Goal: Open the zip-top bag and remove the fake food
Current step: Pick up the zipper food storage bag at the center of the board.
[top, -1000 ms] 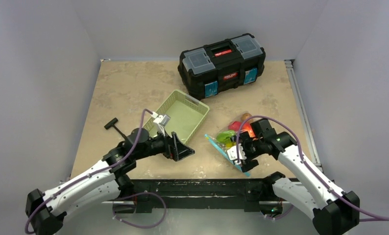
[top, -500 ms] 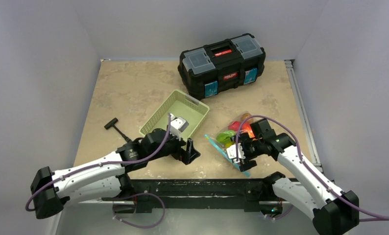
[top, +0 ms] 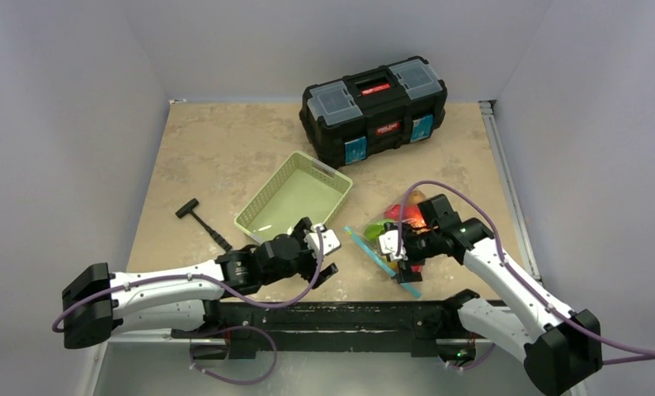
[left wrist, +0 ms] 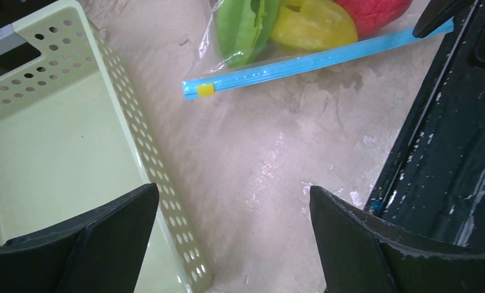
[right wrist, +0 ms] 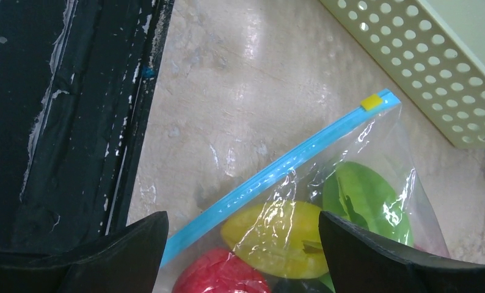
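Note:
The zip-top bag point(top: 394, 231) lies flat on the table at the front right, its teal zip strip point(top: 380, 262) facing the left arm. Through the clear plastic I see the fake food: a green piece point(right wrist: 362, 195), a yellow piece point(right wrist: 283, 238) and a red piece point(right wrist: 218, 274). My right gripper point(right wrist: 243, 215) hovers open over the bag, one finger on each side of the zip strip point(right wrist: 277, 171), holding nothing. My left gripper point(left wrist: 234, 188) is open and empty above bare table, a little short of the strip's end with the yellow slider point(left wrist: 206, 90). From above, the left gripper point(top: 324, 257) sits just left of the bag.
A pale green lattice basket point(top: 295, 198) stands just behind the left gripper, its wall point(left wrist: 136, 122) close to the left finger. A black toolbox point(top: 374, 107) sits at the back. A small black T-shaped tool point(top: 200, 219) lies at the left. The black front rail point(right wrist: 75, 122) runs close by the bag.
My left arm has swung right from over the basket's near corner and stretched low toward the bag's zip end. The right gripper has shifted slightly farther over the bag.

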